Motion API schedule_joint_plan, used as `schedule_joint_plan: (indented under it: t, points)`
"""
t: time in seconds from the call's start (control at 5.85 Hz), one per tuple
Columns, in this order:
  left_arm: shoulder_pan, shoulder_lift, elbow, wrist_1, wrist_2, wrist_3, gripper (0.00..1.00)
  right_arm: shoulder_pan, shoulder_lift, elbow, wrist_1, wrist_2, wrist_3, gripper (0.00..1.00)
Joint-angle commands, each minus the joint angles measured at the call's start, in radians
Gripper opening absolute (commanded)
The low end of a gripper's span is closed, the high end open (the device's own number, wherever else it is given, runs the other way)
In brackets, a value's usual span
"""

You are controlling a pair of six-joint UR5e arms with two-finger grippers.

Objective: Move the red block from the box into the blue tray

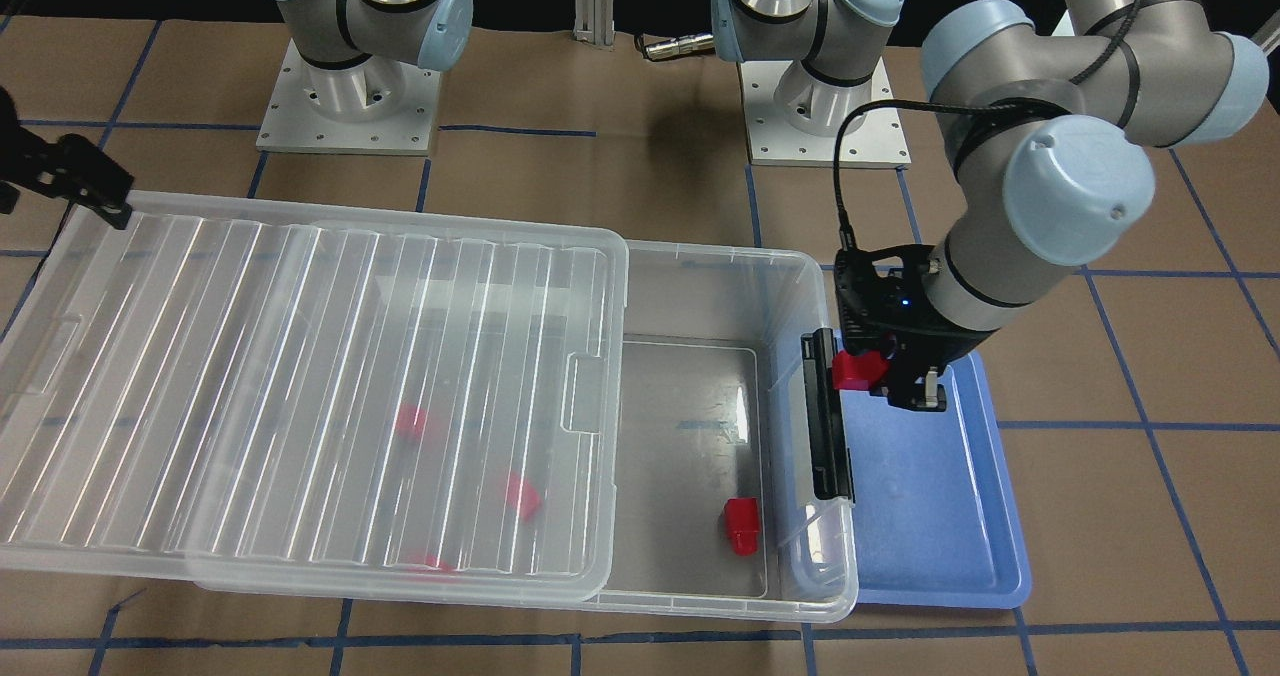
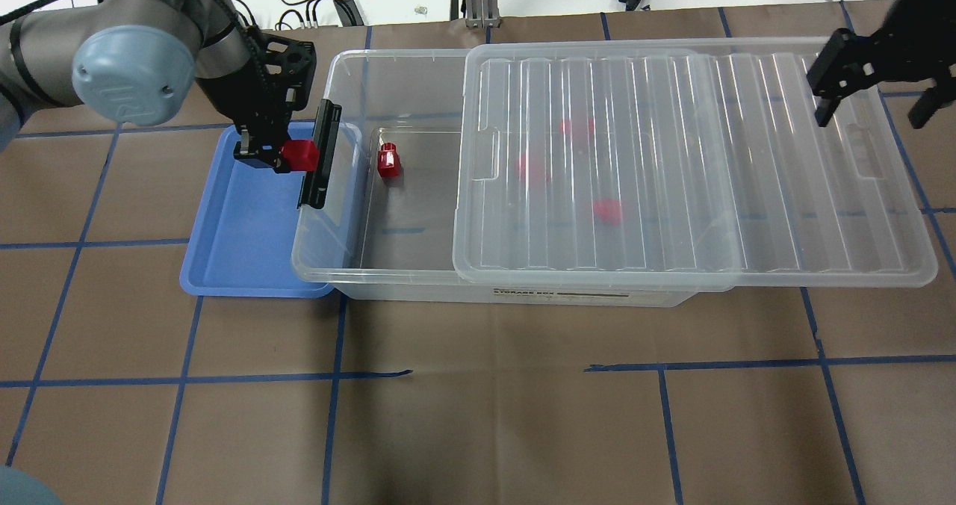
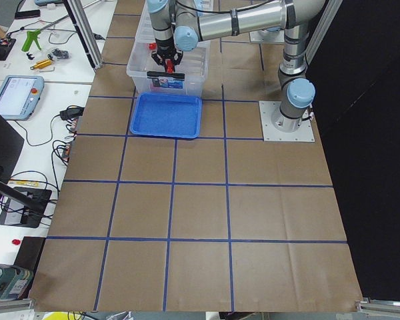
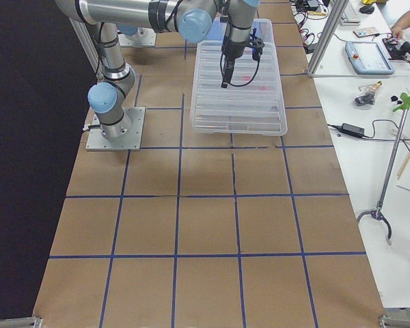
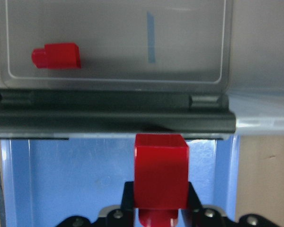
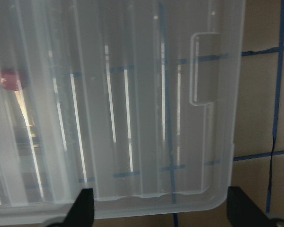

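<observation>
My left gripper is shut on a red block, held stub-end in the jaws above the box-side edge of the blue tray. The block hangs just outside the box's black latch; the left wrist view shows block, latch and tray below. Another red block lies in the box's uncovered part. The ribbed lid is slid aside, with three red blocks blurred beneath it. My right gripper is open over the lid's far end.
The tray sits tight against the box's latch end and holds nothing that shows. The lid overhangs the box's far end. Brown paper with blue tape lines covers the table. Arm bases stand behind the box.
</observation>
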Motion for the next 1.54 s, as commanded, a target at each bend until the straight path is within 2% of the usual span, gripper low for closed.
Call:
schedule_joint_plan:
  t: [0.0, 0.17, 0.34, 0.51, 0.68, 0.86, 1.03, 1.2, 1.37]
  points:
    - [0.141, -0.014, -0.166, 0.250, -0.007, 0.169, 0.13, -0.194, 0.104, 0.001, -0.125, -0.082, -0.186, 1.00]
    - [0.166, -0.017, -0.269, 0.402, -0.008, 0.202, 0.13, -0.247, 0.180, 0.001, -0.207, -0.107, -0.257, 1.00]
    - [0.166, -0.040, -0.308, 0.499, -0.008, 0.245, 0.13, -0.260, 0.212, 0.005, -0.207, -0.107, -0.248, 1.00]
    - [0.166, -0.085, -0.309, 0.504, -0.010, 0.247, 0.15, -0.260, 0.218, 0.056, -0.215, -0.103, -0.232, 1.00]
    - [0.166, -0.130, -0.296, 0.512, -0.008, 0.248, 0.19, -0.260, 0.203, 0.106, -0.271, -0.095, -0.219, 1.00]
    - [0.166, -0.144, -0.302, 0.512, -0.008, 0.247, 0.22, -0.252, 0.198, 0.142, -0.278, -0.082, -0.221, 1.00]
    - [0.166, -0.144, -0.306, 0.510, -0.008, 0.247, 0.34, -0.249, 0.174, 0.151, -0.275, -0.059, -0.219, 1.00]
    - [0.166, -0.146, -0.306, 0.506, -0.010, 0.242, 0.92, -0.244, 0.167, 0.162, -0.260, 0.001, -0.196, 1.00]
    - [0.166, -0.143, -0.294, 0.494, -0.010, 0.241, 0.97, -0.238, 0.157, 0.176, -0.258, 0.004, -0.196, 1.00]
